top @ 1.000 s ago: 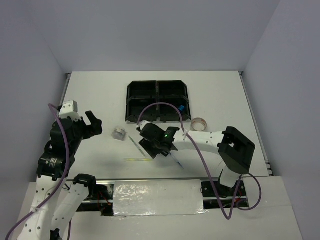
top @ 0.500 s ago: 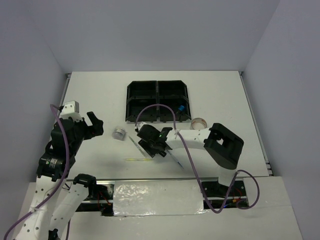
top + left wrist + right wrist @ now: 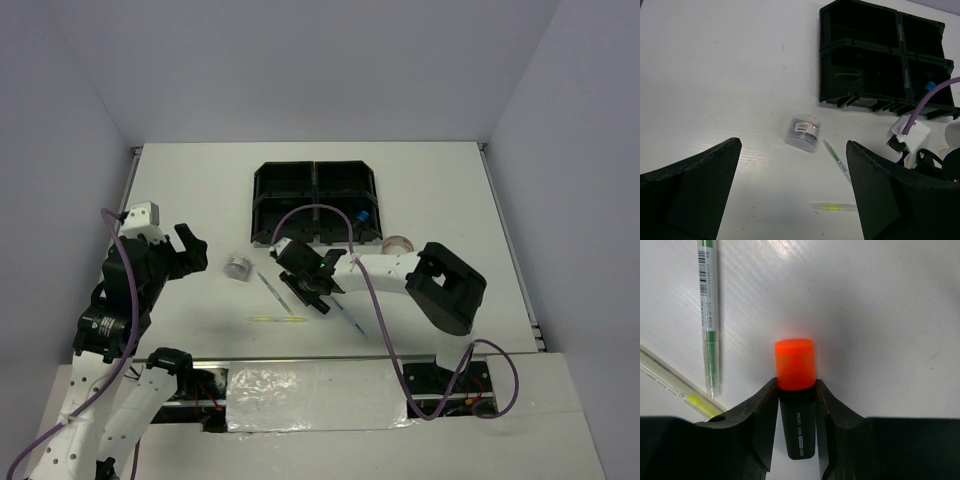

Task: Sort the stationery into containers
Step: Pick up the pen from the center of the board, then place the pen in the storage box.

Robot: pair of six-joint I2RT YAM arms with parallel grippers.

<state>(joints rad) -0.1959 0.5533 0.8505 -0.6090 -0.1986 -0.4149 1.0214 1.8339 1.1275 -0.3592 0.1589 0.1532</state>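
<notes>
Clamped on the orange-capped highlighter (image 3: 795, 365), the right tool (image 3: 796, 390) has shifted toward the tray (image 3: 315, 185), pens (image 3: 707, 315) just left of it; 1 delivery looks imminent.

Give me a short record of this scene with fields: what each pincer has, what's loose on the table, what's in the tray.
right pincer: shut on orange-capped highlighter
left pincer: open, empty
loose on table: clear plastic jar, thin pen, yellow-green stick, tape roll
tray: blue-capped highlighter in near right compartment
</notes>
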